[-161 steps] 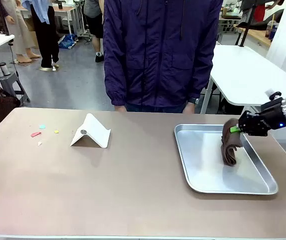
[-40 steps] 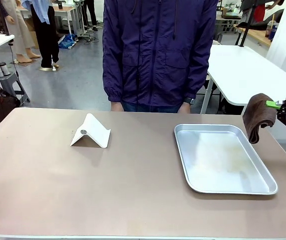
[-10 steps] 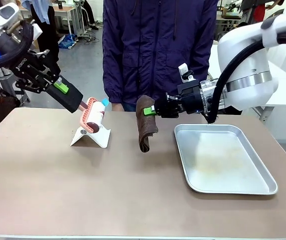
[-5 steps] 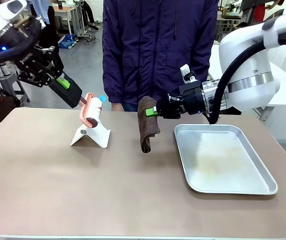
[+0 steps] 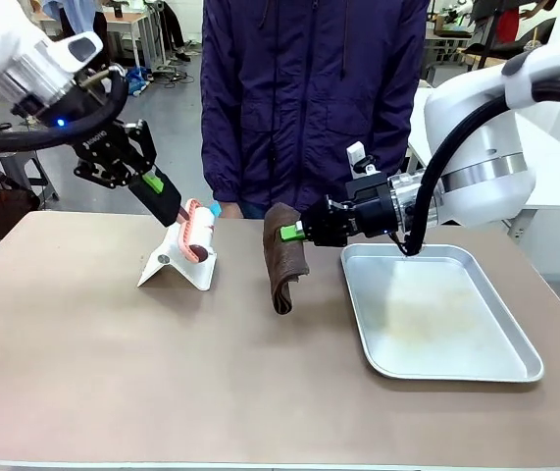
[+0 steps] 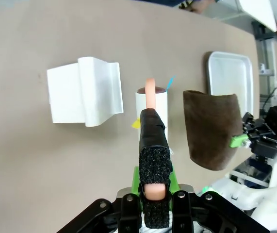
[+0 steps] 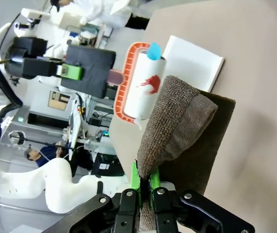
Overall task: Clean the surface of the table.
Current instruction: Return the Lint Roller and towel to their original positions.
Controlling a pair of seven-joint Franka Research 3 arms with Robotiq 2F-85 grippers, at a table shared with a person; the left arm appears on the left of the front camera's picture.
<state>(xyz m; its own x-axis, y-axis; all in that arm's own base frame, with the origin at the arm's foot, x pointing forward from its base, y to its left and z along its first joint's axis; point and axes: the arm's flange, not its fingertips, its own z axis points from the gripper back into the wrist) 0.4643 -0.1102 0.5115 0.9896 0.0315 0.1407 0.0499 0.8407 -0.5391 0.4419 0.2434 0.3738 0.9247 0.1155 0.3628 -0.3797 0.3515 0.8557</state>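
**Two arms above the table, one with a lint roller, one with a cloth**

Front view, left to right. The left gripper (image 5: 168,205) reaches in from the upper left, its jaws closed on the pink handle of a lint roller (image 5: 199,234). The roller's white drum hangs just above a white folded stand (image 5: 178,259), which rests on the table (image 5: 162,373) at its far left-centre. Whether drum and stand touch cannot be told. In the left wrist view the left gripper (image 6: 153,160) clamps the handle between its black pads, with the lint roller (image 6: 152,104) extending beyond the fingertips; the white folded stand (image 6: 84,91) lies just beside it on the table (image 6: 41,160).

At the middle, the right gripper (image 5: 289,233) holds a brown cloth (image 5: 283,257) by its upper edge, jaws shut on the fabric. The cloth hangs down folded, its lower end close to the tabletop. The right wrist view shows the right gripper (image 7: 144,180) pinching the brown cloth (image 7: 177,131) between green pads, with the lint roller (image 7: 139,87) beyond it.

To the right, a silver metal tray (image 5: 436,314) lies flat on the table. A person in a dark purple jacket (image 5: 314,98) stands at the far edge, behind the cloth.

The table, with its beige-brown top, spans the full width of the front view beneath both arms.
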